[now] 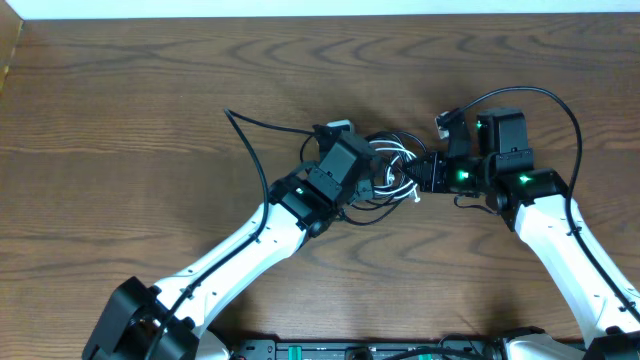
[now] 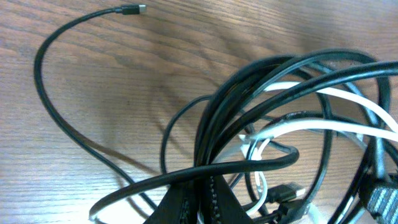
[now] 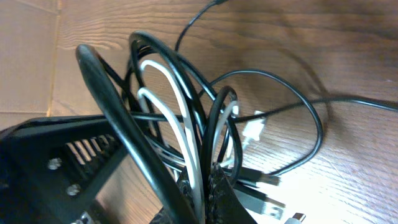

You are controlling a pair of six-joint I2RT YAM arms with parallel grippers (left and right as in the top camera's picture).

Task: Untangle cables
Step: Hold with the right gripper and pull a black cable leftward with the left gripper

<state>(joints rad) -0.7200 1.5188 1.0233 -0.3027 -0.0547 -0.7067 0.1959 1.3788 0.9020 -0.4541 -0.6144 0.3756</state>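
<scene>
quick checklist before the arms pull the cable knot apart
1. Left claw shut at the black cables: ok, strands run between its fingers.
2. Right claw shut at the bundle: ok, black and white cable loops pass through it.
3. Claws on opposite sides of the knot: ok in the overhead view.
4. Each claw holding a single strand: cannot tell, both pinch one thin strand at most.
5. Loose black plug end free on the table: ok, nothing lies on it.
6. White plug clear of loops: cannot tell.
</scene>
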